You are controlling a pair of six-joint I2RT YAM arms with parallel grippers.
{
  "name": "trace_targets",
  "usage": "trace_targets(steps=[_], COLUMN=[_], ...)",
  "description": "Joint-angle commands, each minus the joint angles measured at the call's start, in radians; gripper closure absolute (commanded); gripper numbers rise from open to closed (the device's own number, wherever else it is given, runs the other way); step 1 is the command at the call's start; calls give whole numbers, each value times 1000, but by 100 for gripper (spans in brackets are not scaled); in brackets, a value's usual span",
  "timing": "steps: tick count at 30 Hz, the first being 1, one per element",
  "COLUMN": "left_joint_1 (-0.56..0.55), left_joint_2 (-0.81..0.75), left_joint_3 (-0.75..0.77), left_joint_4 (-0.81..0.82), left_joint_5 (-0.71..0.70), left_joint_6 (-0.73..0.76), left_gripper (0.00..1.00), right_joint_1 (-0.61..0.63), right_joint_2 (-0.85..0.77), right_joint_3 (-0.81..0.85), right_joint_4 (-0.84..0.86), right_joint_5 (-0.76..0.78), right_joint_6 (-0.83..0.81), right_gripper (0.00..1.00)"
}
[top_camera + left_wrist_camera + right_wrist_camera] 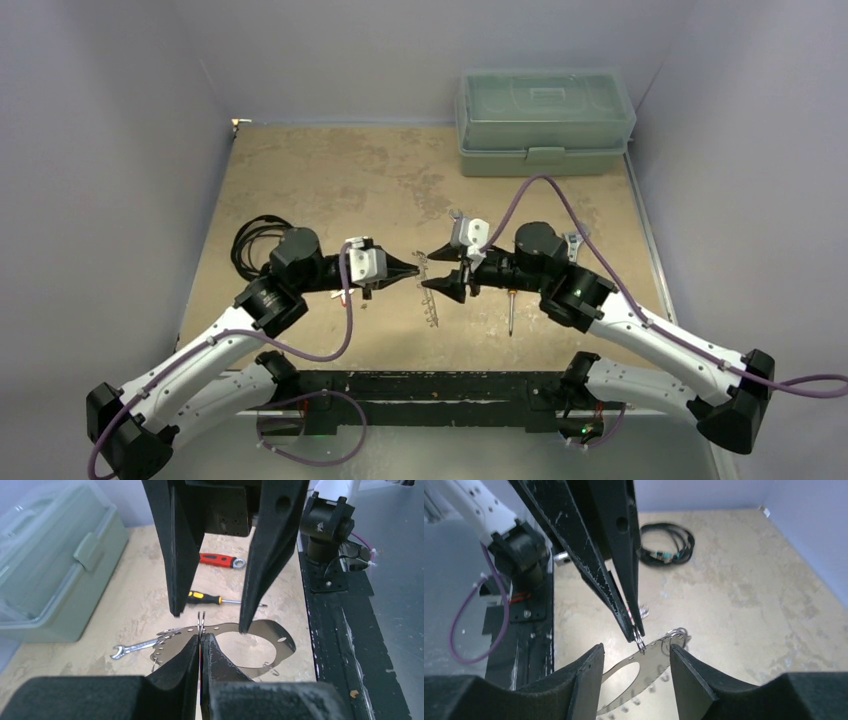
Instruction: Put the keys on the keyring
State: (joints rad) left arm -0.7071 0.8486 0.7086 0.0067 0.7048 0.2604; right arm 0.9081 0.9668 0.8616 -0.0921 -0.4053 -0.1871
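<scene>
The keyring (272, 645) is a thin shiny oval plate with small holes. It stands on edge between the two grippers (430, 300), with several tiny keys (676, 636) along its rim. My left gripper (200, 636) is shut on a small silvery key (200, 621), whose tip sits at a hole in the keyring's top edge (640, 645). My right gripper (636, 648) faces it, open, one finger on each side of the held key and touching nothing. I cannot tell whether the keyring's lower edge rests on the table.
A silver spanner (132, 648), a yellow-handled screwdriver (205, 598) and a red-handled tool (220, 560) lie on the table under the right arm. A coiled black cable (250, 245) lies at the left. A green toolbox (545, 120) stands at the back right.
</scene>
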Motion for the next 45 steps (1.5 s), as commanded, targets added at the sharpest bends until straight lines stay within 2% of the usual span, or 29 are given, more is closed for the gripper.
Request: trace_targets(steps=[1,5,12,16,25,31,38,45], left_joint_1=[7,6,13,21,24,24,26,32], left_joint_2=[-77,-117,-144,-145,-138,-114,-86,-90], left_joint_3=[-64,-118,-172,-205,-218,-216,-199,-199], left_joint_4=[273,429,642,783,857,850,773,786], left_joint_5=[-19,-4,2,9,39,84,107,101], left_joint_6=[-115,-203,-347,-438,-493,-500,-456,-464], left_gripper=[100,100,100,100,100,100,100,100], right_joint_1=[5,5,4,5,5,5,5,5], right_joint_2=[-113,-175,-221,-207,-139,-102,-76,-147], right_joint_3=[-46,-104,-142,-133,-109,-86,-14,-59], right_joint_4=[225,293,364,367,419,462,392,333], right_joint_5=[34,19,-66,-95,-126,-155,-182,-134], right_joint_6=[74,100,149,154,167,181,166,118], right_gripper=[46,48,64,66,72,72,71,69])
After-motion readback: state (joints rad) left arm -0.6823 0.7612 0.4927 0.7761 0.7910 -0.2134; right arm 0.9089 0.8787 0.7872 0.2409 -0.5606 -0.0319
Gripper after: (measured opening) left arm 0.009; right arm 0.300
